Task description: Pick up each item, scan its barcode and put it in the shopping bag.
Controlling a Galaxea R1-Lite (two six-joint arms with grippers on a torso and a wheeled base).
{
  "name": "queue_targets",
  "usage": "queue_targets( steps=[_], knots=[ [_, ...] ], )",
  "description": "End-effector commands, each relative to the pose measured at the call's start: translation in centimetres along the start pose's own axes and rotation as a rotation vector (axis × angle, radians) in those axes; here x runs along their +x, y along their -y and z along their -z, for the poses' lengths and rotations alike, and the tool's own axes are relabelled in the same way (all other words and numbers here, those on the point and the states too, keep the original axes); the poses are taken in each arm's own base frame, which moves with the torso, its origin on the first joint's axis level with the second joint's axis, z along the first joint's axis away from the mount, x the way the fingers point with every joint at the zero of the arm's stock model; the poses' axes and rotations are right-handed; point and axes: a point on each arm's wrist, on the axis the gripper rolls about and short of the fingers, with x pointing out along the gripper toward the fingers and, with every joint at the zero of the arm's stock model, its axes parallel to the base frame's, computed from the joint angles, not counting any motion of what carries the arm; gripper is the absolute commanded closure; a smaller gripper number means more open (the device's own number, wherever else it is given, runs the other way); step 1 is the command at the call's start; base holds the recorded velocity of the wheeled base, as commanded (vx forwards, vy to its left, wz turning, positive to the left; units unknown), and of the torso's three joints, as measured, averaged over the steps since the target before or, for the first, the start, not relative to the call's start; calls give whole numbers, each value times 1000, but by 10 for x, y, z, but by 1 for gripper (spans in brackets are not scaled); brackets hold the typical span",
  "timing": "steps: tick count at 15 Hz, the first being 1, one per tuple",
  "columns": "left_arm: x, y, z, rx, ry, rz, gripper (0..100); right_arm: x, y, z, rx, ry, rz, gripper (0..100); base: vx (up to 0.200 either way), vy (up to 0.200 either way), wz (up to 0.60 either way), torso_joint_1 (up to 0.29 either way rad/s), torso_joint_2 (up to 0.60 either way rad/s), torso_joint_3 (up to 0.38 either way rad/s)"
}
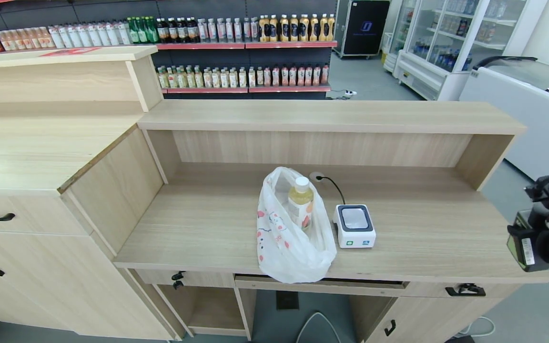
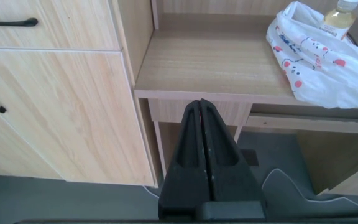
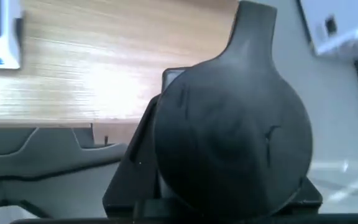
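One dark item [image 1: 521, 247] sits clamped in the right gripper [image 1: 539, 240], off the table's [image 1: 436, 224] front right corner. The shopping bag [image 1: 284, 243], with a bottle [image 1: 300, 202] inside, stands at the front edge just beside the scanner [image 1: 354, 225], and broad tabletop stretches either side. The left gripper [image 2: 201, 111], fingers pressed together, hangs high in front of the table's left part.

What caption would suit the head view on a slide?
A bottle in the shopping bag beside the scanner on the counter; right gripper holds a dark barcoded item.

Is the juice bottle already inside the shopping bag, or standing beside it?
Inside. The bottle stands upright within the open mouth of the shopping bag, with the white plastic wrapping its lower part.
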Motion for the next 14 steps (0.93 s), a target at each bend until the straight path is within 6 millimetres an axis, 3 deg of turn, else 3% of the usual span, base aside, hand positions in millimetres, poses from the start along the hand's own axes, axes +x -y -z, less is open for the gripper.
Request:
queue_targets(
  steps=[1,7,8,10,11,14],
  knots=[
    [0,0,0,0,0,0,100,7,13,5,92,-34,55,100,0,0,600,2,2,2],
    [0,0,0,1,0,0,100,40,18,-35,280,74,19,100,0,0,500,-2,3,2],
    [0,0,0,0,0,0,100,52,15,-39,383,107,-212,100,0,0,0,0,0,0],
    [0,0,0,0,0,0,100,72,20,-31,481,82,-419,100,0,0,0,0,0,0],
    [0,0,0,0,0,0,100,76,18,-29,500,73,-461,100,0,0,0,0,0,0],
    [0,0,0,0,0,0,100,116,12,-29,558,50,-581,100,0,0,0,0,0,0]
  ],
)
